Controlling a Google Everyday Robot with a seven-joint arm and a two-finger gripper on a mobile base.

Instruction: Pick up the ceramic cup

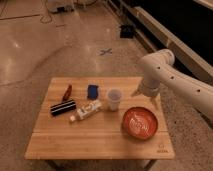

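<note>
Ceramic cup (114, 99) stands upright on the wooden table (100, 145), a little right of the middle and toward the far edge. It is small, pale and slightly tapered, with its open mouth facing up. Nothing touches it.

The white arm (177, 80) reaches in from the right and bends down over the far right part of the table. The hand (145, 96) hangs at its end, just right of the ceramic cup and apart from it, well above the height of the rim. Whether the hand is spread or pressed together I cannot tell, but it is pinching nothing that can be seen.

An orange-red bowl (140, 123) with a pale pattern inside sits in front of the hand, to the right of the cup and nearer the camera. A white bottle (86, 112) with a printed label lies on its side just left of the cup, its base end close to the foot of the cup. Further left lies a black roll (63, 108) with pale stripes along its length. Behind these, near the far edge, are a small red thing (67, 92) and a blue thing (93, 91).

The table stands on a polished stone floor (30, 45) bearing a blue cross mark (105, 51).
</note>
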